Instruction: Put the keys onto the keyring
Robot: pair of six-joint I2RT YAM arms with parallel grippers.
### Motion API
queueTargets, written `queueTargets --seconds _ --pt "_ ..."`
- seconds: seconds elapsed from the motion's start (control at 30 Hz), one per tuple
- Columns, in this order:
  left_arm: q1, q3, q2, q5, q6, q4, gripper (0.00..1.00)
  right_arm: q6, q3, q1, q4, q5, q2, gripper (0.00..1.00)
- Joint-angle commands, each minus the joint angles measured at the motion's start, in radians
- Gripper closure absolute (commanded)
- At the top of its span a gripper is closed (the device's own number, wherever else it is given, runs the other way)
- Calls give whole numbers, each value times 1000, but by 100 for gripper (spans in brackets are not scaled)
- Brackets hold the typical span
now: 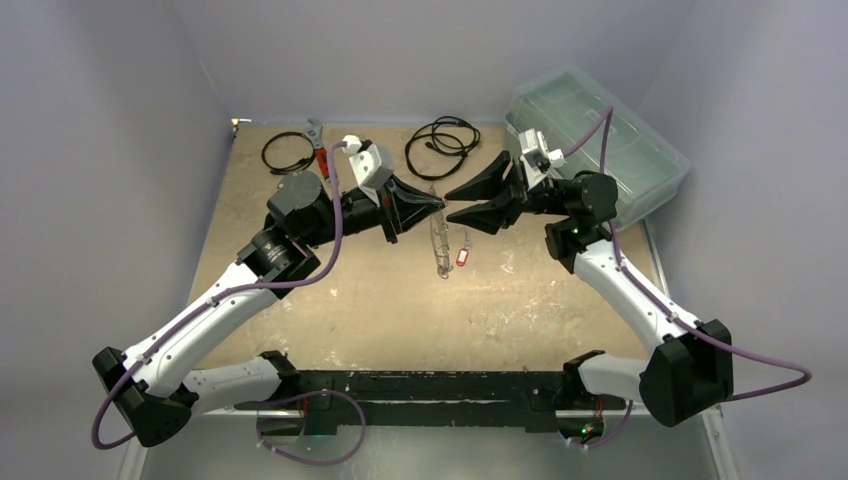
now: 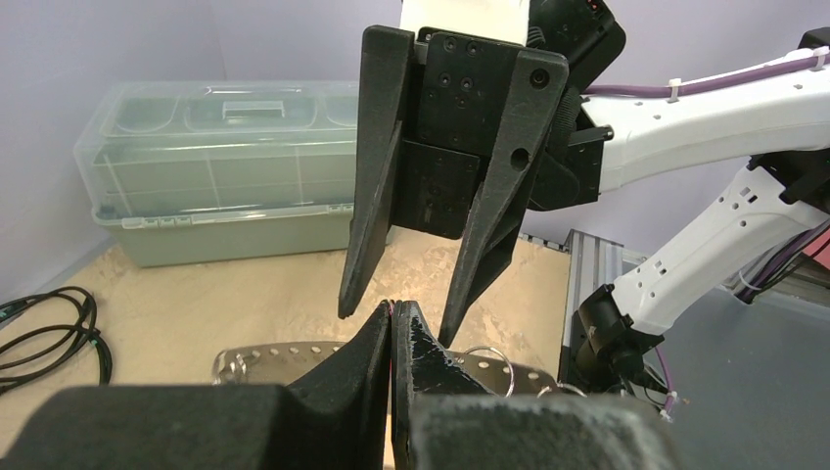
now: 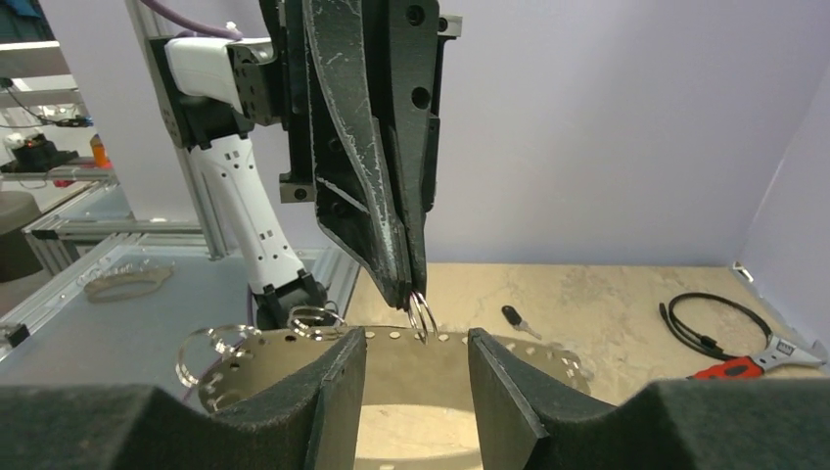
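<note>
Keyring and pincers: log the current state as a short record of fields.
left pincer: shut on a small ring of the keyring
right pincer: open, tips facing the left one
red key: on the table, beside the keyring
dark key: on the table, apart from the keyring

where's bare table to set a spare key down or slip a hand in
Bare: near half of the tan tabletop, between the forearms and black base bar. Crowded: centre, where left pincer and right pincer meet by the grey perforated metal keyring loop and red-headed key; far edge holds black coiled cables and a red-handled wrench.
</note>
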Motion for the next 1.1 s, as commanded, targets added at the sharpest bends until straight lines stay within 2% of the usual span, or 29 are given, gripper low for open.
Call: queueTargets --seconds 0.0,0.33,0.5,0.63,0.77,0.87,0.9,1.0,1.07 --pt "4 -2 -27 10 -18 86 100 33 42 11 61 -14 -8 55" --pt "4 -7 -32 16 -22 93 100 31 50 25 63 -5 17 67" --pt "4 -10 -31 16 -22 96 100 28 51 27 65 -8 15 79" --pt "4 -13 -30 9 -20 96 100 25 49 29 64 -4 3 99" --pt "5 -12 -32 -3 -12 84 100 -7 47 29 34 5 -14 100" --pt "5 3 -39 -38 14 30 100 -94 65 30 -85 22 -28 100" --pt "4 8 -43 -50 27 7 96 -141 78 31 -149 30 -33 100" --pt "4 39 -52 -91 72 -86 66 -346 140 47 -439 91 -48 100" --pt "4 58 -55 -111 99 -145 54 -497 192 68 -677 160 -49 100"
